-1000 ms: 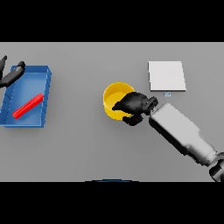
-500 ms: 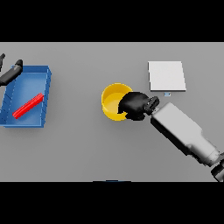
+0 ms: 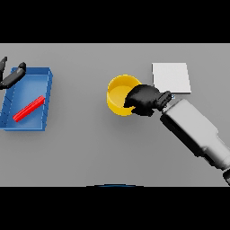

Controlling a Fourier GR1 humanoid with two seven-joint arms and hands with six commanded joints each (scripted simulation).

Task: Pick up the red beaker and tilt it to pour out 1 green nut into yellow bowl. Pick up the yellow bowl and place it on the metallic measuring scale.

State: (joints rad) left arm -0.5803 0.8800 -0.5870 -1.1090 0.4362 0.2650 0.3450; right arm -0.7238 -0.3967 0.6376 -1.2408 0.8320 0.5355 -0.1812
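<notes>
While its white and grey forearm reaches in from the lower right, the dark right hand (image 3: 144, 99) has its fingers curled over the near-side rim of the round yellow bowl (image 3: 117, 93), gripping it, with the bowl's open mouth showing just to the hand's left. Just beyond the hand, up and to its right, lies the flat, square, pale metallic measuring scale (image 3: 171, 77), close to the bowl but apart from it. Far off to the left edge, the dark left hand (image 3: 10, 77) shows with relaxed fingers holding nothing, at the upper corner of a blue rectangular tray (image 3: 47, 90) that has a slim red beaker (image 3: 28, 108) lying slantwise in it.
</notes>
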